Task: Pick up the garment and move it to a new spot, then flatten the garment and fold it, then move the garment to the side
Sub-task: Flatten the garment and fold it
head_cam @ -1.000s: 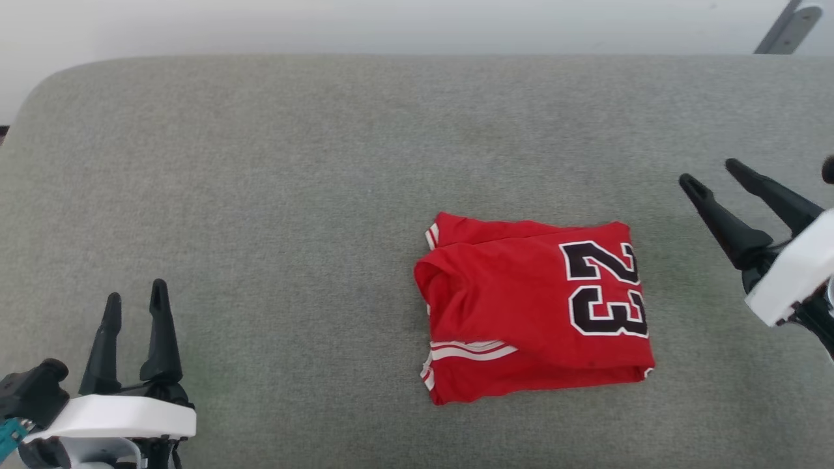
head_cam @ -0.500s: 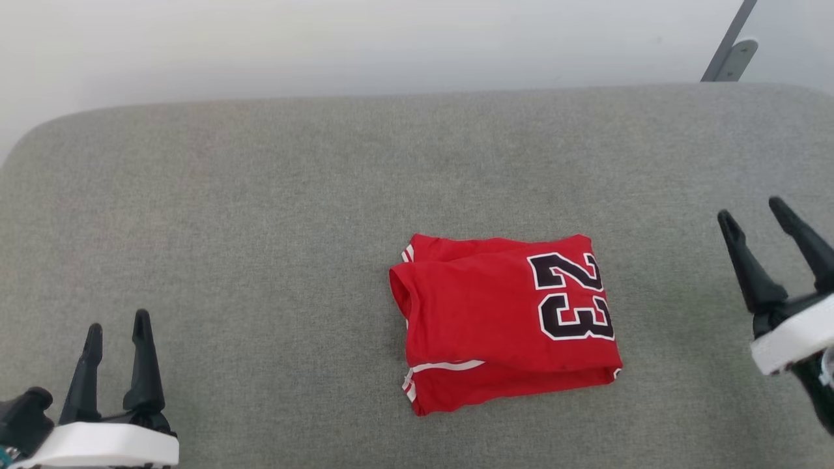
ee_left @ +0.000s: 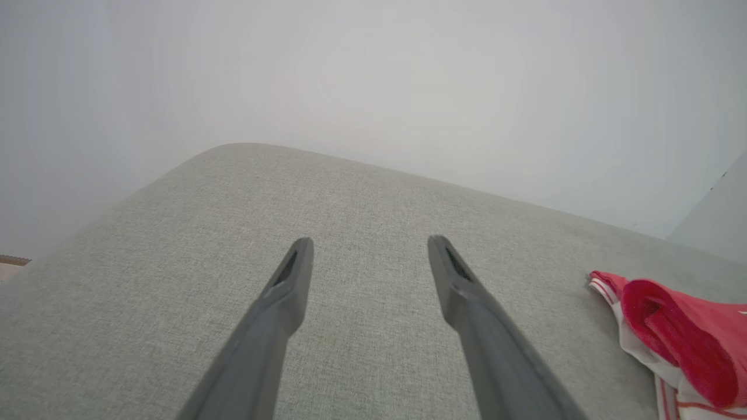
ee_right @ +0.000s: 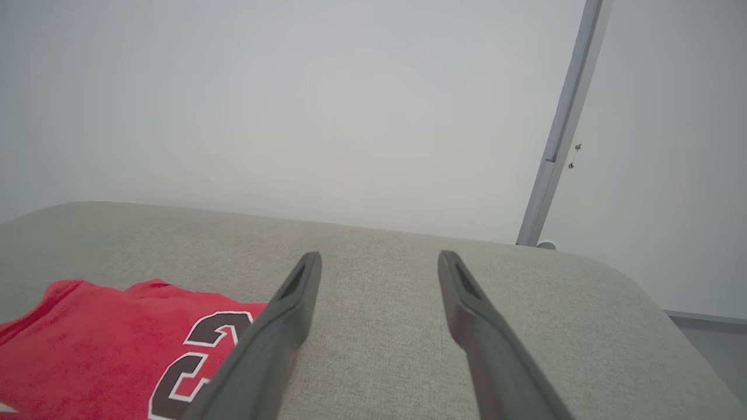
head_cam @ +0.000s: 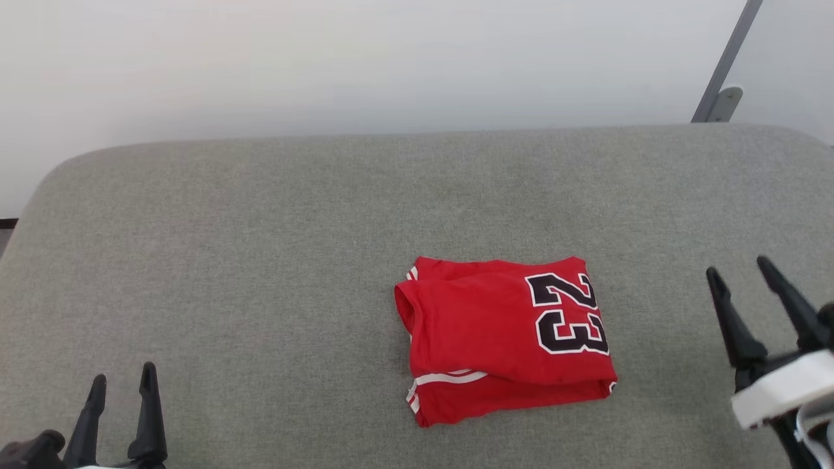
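The garment [head_cam: 502, 339] is a red jersey folded into a compact rectangle, black "23" facing up, lying a little right of the middle of the grey cushion. Its folded edge [ee_left: 671, 332] lies at the right of the left wrist view, and its numbered side [ee_right: 117, 350] at the lower left of the right wrist view. My left gripper [head_cam: 124, 384] sits at the lower left, open and empty, far from the jersey. My right gripper [head_cam: 739, 273] stands open and empty at the right, apart from the jersey's right edge.
The grey fabric cushion [head_cam: 260, 260] has rounded far corners, with a white wall behind it. A grey metal post [head_cam: 723, 71] rises past the far right corner. Floor shows beyond the cushion's right edge [ee_right: 712, 338].
The head camera has tilted up, so the cushion and jersey sit lower in the picture. My right gripper has drawn back toward me and turned more upright. The jersey lies as before.
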`<state>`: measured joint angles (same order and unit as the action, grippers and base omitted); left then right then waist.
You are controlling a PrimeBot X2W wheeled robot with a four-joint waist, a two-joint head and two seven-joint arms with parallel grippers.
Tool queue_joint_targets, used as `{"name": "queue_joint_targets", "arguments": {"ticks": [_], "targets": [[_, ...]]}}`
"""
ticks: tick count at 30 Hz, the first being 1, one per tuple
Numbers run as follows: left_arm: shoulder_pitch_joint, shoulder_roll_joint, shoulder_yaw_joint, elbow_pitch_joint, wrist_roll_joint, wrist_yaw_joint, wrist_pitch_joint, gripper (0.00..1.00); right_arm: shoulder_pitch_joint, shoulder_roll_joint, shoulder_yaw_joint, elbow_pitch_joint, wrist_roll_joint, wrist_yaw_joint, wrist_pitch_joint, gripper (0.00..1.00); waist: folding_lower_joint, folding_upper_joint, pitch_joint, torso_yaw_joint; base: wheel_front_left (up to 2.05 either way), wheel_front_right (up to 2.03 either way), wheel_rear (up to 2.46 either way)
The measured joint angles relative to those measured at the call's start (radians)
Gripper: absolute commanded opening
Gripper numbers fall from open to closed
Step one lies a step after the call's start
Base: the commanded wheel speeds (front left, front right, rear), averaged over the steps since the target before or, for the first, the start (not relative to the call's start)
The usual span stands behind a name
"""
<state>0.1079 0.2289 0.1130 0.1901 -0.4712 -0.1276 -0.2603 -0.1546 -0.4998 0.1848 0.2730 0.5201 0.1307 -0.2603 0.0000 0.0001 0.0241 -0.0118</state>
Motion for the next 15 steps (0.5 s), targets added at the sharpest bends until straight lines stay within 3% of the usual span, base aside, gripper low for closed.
{"name": "queue_joint_targets", "arguments": {"ticks": [15], "targets": [[0.024, -0.009, -0.006, -0.013, 0.031, 0.0, 0.0, 1.0, 0.137, 0.109, -0.099, -0.072, -0.072, 0.0, -0.001, 1.0, 0.0, 0.0, -0.031, 0.026, 0.0, 0.0, 0.0]]}}
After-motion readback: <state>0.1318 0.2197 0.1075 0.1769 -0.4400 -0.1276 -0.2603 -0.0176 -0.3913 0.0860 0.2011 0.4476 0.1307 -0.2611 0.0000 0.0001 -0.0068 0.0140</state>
